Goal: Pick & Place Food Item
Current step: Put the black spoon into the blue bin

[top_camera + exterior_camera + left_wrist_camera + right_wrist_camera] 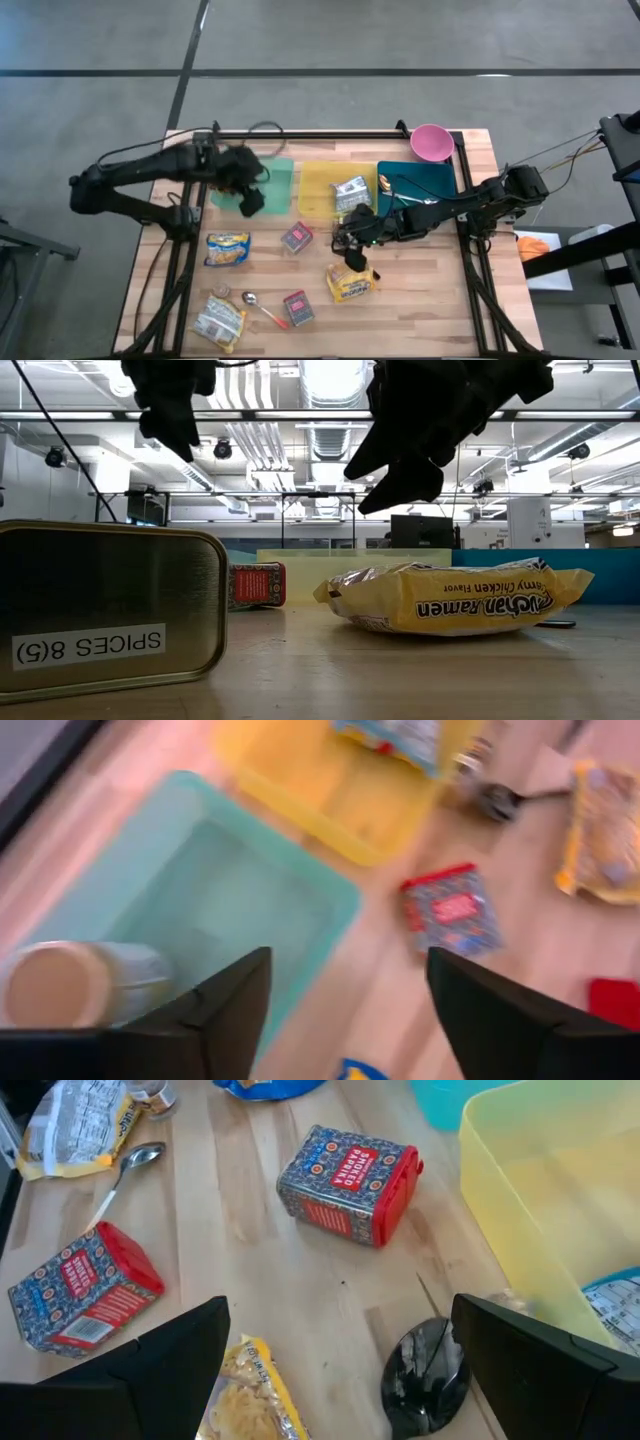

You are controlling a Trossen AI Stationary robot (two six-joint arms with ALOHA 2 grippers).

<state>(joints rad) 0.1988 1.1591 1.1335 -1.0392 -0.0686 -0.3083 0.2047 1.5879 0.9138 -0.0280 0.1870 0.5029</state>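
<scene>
My left gripper [248, 196] hangs open above the pale green bin [272, 182], with nothing between its fingers [232, 995]. A jar with a tan lid [72, 986] stands upright in that bin [220, 870]. My right gripper [350, 246] stands open above the table, next to the yellow bin [322, 190], and holds nothing [340, 1312]. Below it lie a yellow ramen packet [351, 284] and a red spice tin [348, 1168]. A silver and blue food packet [350, 192] rests in the yellow bin.
A teal bin [420, 178] and a pink bowl [431, 142] stand at the far right. A second red tin [298, 308], a spoon [262, 308], a yellow-blue packet [228, 250] and a white packet [220, 320] lie near the front. A black round utensil [425, 1375] lies beside the yellow bin.
</scene>
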